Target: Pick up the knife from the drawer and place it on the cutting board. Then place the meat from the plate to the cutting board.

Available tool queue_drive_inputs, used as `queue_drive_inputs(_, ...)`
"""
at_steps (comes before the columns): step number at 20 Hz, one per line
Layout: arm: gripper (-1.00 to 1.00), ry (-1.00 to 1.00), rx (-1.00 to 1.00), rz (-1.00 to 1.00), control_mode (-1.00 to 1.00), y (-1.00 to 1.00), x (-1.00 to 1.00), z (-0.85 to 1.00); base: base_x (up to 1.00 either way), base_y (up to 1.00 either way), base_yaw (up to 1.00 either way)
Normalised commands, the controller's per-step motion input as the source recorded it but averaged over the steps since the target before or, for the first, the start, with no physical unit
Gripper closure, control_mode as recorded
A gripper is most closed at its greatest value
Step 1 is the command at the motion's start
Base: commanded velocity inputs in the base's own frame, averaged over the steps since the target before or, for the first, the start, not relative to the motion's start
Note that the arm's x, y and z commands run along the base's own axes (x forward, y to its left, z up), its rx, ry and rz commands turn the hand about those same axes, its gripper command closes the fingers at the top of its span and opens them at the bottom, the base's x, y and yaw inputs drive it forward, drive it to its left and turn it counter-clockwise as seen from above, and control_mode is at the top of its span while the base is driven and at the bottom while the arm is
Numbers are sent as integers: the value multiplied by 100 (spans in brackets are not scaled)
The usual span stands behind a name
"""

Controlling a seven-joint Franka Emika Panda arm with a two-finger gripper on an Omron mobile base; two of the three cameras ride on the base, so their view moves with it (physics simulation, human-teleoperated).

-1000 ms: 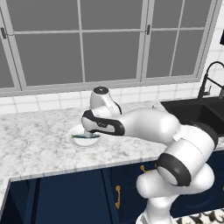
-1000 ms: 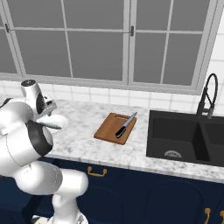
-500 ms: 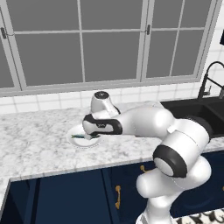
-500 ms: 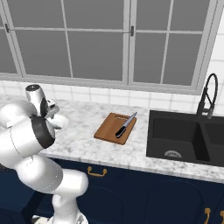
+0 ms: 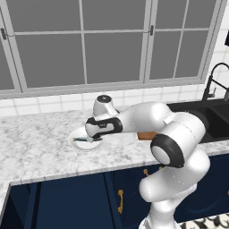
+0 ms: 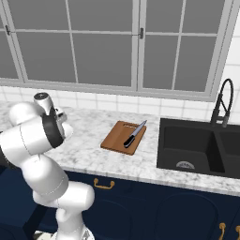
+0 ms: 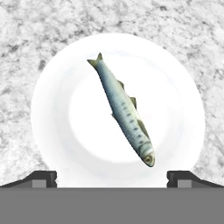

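- Hand view: the meat [image 7: 124, 109] lies slantwise on the plate [image 7: 52, 131]; pincer [image 7: 112, 177] fingertips stand wide apart, clear of it.
- Right base view: the knife [image 6: 134, 134] rests on the cutting board [image 6: 115, 138], beside the sink [image 6: 197, 147].
- Left base view: the plate sits on the tabletop [image 5: 36, 152] under the hand.

base views — both face counter [image 5: 36, 152] | hand view — close above plate [image 7: 52, 109]

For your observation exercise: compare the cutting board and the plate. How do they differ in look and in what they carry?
The cutting board is rectangular, reddish-brown wood; the plate is round and plain white. The cutting board carries the knife, the plate carries the fish. The gripper is over the plate, not the cutting board. Both rest flat on the marble counter.
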Motion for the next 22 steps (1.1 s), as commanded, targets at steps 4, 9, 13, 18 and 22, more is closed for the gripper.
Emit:
queue_drive_inputs(4,-100,0,0,0,-100,0,16,-16,0,0,0)
queue_drive_inputs(9,-100,0,0,0,-100,0,11,-13,0,0,0)
queue_drive_inputs(13,-100,0,0,0,-100,1,18,-18,0,0,0)
queue_drive_inputs(18,-100,0,0,0,-100,10,29,-15,0,0,0)
queue_drive_inputs(22,-100,1,-5,0,-100,32,39,-10,0,0,0)
